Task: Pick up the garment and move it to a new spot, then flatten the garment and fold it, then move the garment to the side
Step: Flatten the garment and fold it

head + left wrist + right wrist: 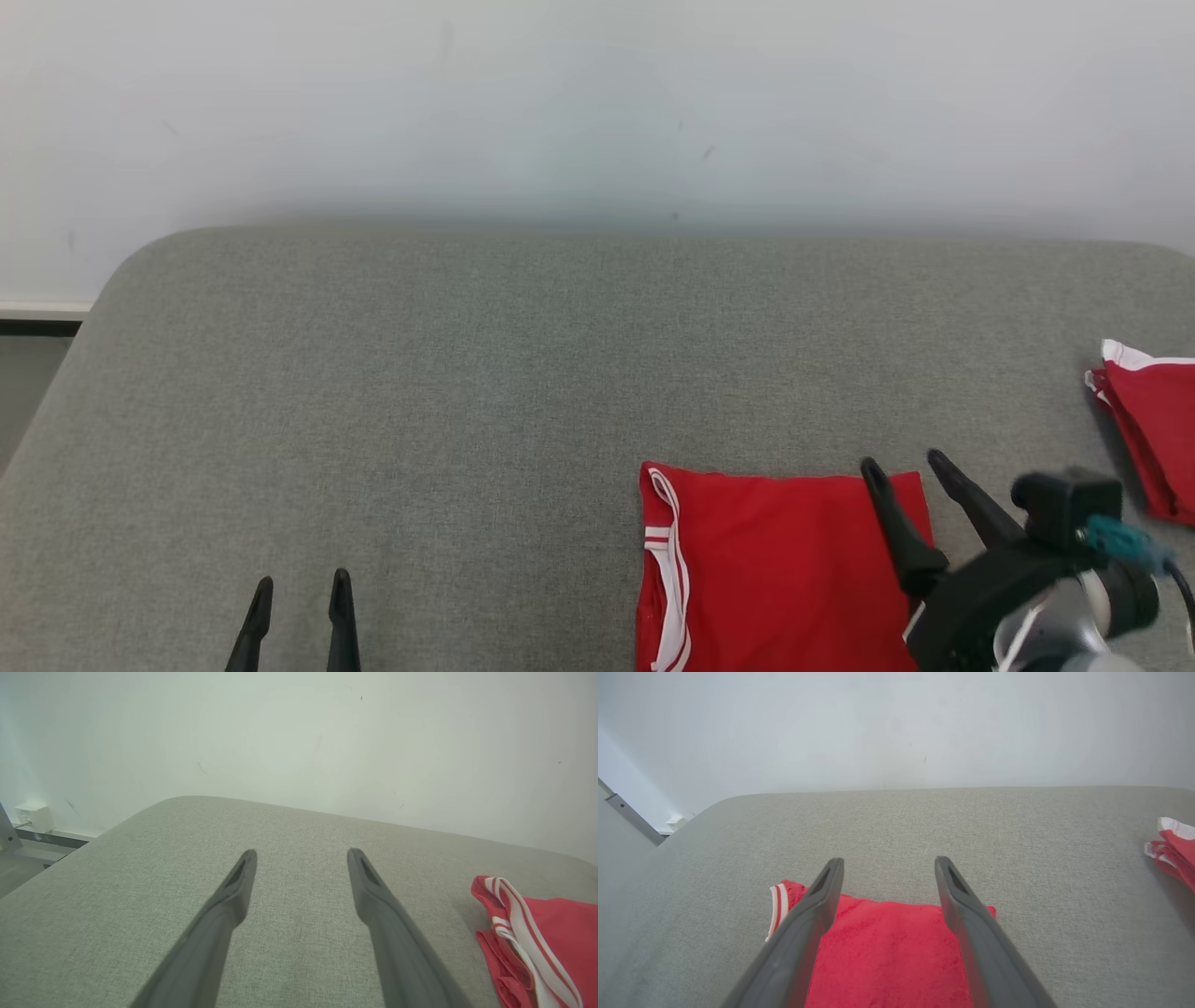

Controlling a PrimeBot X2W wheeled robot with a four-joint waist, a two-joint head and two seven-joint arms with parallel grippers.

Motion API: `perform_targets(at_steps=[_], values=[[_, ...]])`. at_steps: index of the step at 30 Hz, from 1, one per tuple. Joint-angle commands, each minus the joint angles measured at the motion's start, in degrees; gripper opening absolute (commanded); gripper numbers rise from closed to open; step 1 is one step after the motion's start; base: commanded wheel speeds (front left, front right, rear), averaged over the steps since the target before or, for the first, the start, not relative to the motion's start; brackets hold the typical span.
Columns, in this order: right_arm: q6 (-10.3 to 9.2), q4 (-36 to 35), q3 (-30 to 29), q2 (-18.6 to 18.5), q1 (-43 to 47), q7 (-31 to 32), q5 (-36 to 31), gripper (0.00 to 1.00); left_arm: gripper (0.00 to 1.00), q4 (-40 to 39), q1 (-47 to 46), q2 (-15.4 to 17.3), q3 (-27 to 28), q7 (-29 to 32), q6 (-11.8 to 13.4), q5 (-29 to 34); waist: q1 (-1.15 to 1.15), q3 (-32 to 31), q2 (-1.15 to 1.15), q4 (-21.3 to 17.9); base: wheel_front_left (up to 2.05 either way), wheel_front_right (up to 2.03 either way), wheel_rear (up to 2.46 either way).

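Here, at the padded bench's near edge: folded red garment lying flat, right gripper spread empty over it; left gripper spread too, near-left.

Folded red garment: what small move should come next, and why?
Probably lower the right gripper onto the right edge of the garment and close, ready to slide it aside. It lies folded flat on the grey surface, the right gripper is open over that edge holding nothing, and another red garment lies at the far right.
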Motion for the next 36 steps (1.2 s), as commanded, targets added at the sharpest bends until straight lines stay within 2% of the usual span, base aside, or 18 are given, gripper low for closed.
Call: perform_targets(at_steps=[1, 8, 17, 23, 33, 34, 35, 36], values=[[-0.17, 0.17, -1.17, 0.63, 2.19, -2.34, -1.29, 1.0, 1.0, -0.04, 0.87, -0.07, 0.08, -0.18, 0.2, 0.16, 0.0, -0.56, -0.01, -0.42, 0.0, 0.0, 0.0], [-0.17, 2.67, -5.35, 1.64, 6.85, -10.92, -5.11, 1.0, 1.0, -0.12, 1.9, -0.07, 0.57, -0.18, 0.49, -0.33, 0.0, -1.34, -0.01, -1.86, 0.0, 0.0, 0.0], [-0.17, 9.72, -7.83, 2.78, 10.29, -20.4, -9.48, 1.0, 1.0, 0.72, 2.77, -0.07, 0.44, -0.18, 0.39, -0.17, 0.0, -2.25, -0.01, -3.24, 0.0, 0.0, 0.0], [-0.17, 12.73, -7.31, 3.95, 9.88, -22.27, -10.68, 1.0, 1.0, 0.68, 3.21, -0.08, 0.65, -0.18, 0.42, -0.29, 0.0, -2.8, -0.01, -3.12, 0.0, 0.0, 0.0], [-0.17, 14.91, -2.36, 4.23, 6.6, -21.79, -12.01, 1.0, 1.0, 0.92, 3.45, -0.07, 0.22, -0.18, 0.15, -0.41, 0.0, -2.91, -0.01, -1.53, 0.0, 0.0, 0.0], [-0.17, 15.25, -1.88, 4.26, 5.96, -21.65, -12.17, 0.97, 1.0, 0.93, 3.42, -0.08, 0.11, -0.18, 0.14, -0.43, 0.0, -2.82, -0.01, -1.29, 0.0, 0.0, 0.0], [-0.17, 15.73, -1.19, 4.33, 5.27, -21.46, -12.26, 0.49, 1.0, 0.94, 3.37, -0.08, 0.09, -0.18, 0.14, -0.44, 0.0, -2.73, -0.01, -1.1, 0.0, 0.0, 0.0], [-0.17, 16.32, -0.56, 4.43, 4.6, -21.34, -12.57, 0.15, 1.0, 0.97, 3.3, -0.08, -0.01, -0.18, 0.12, -0.45, 0.0, -2.62, -0.01, -0.85, 0.0, 0.0, 0.0]])
